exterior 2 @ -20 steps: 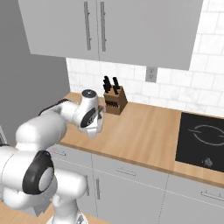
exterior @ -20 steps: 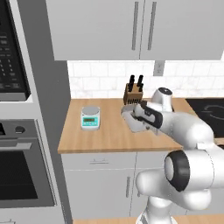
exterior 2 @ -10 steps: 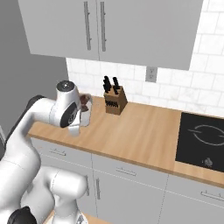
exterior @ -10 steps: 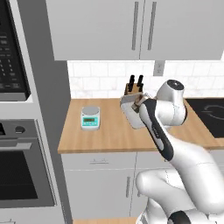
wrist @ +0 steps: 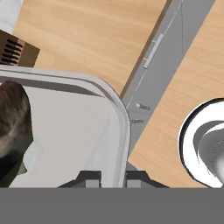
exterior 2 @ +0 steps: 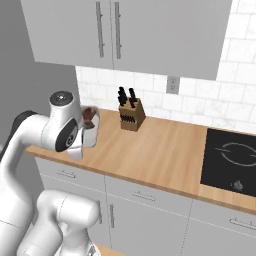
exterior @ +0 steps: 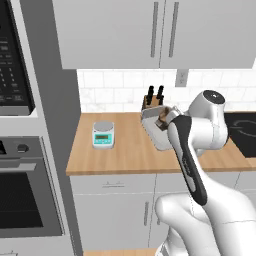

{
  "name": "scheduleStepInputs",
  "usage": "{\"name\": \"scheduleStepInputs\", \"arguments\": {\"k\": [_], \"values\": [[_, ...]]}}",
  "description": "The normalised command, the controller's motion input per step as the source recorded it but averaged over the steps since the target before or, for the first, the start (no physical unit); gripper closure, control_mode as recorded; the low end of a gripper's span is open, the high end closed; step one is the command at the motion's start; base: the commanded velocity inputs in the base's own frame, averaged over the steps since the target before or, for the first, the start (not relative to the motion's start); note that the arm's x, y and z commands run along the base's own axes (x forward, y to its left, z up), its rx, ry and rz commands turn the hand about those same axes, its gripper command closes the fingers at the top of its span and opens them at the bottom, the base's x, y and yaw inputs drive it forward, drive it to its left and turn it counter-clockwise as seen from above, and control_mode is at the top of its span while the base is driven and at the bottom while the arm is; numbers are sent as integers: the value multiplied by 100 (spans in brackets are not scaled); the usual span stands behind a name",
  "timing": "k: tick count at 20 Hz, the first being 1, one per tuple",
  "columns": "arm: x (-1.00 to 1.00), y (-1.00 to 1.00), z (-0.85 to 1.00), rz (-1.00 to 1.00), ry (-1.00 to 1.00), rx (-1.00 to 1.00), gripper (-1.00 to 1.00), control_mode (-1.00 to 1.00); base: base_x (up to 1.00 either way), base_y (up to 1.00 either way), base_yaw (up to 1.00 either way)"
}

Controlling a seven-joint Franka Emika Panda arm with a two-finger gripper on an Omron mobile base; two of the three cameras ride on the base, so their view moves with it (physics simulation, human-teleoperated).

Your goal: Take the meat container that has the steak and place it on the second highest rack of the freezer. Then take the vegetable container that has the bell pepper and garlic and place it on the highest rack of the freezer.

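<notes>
The gripper (wrist: 110, 178) is pinching the rim of the tray (wrist: 70, 131), one finger on either side of the wall. The steak (wrist: 13, 127) is lying inside, and the tray is hanging tilted above the counter (exterior: 125, 150), near the knife block (exterior: 152, 100) and scale (exterior: 103, 135).

**Q:** Arm pose?

**A:** My arm rises from the base, folds at the elbow and reaches back over the countertop's front edge. In the left base view the forearm runs up and left, dark strip facing the camera. In the right base view the round joint cap sits high on the left, above the counter's left end.

**Q:** Gripper?

**A:** My gripper (wrist: 108, 178) is clamped on the rim of the meat container (wrist: 65, 127), one fingertip (wrist: 91, 179) inside the wall, the other outside. The container is off the countertop and tilted, carried at my wrist (exterior: 172, 120). Steak (wrist: 13, 127) is inside.
</notes>
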Motion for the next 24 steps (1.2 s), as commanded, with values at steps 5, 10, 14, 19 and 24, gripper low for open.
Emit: {"name": "scheduleStepInputs", "arguments": {"k": [5,10,14,19,24], "values": [[-16,-12,9,-1,4,0,100,100,-31,-28,-7],[0,0,0,0,0,0,100,100,-97,6,-6],[0,0,0,0,0,0,100,100,-85,84,1],[0,0,0,0,0,0,100,100,-39,100,2],[0,0,0,0,0,0,100,100,-14,100,-7]]}}
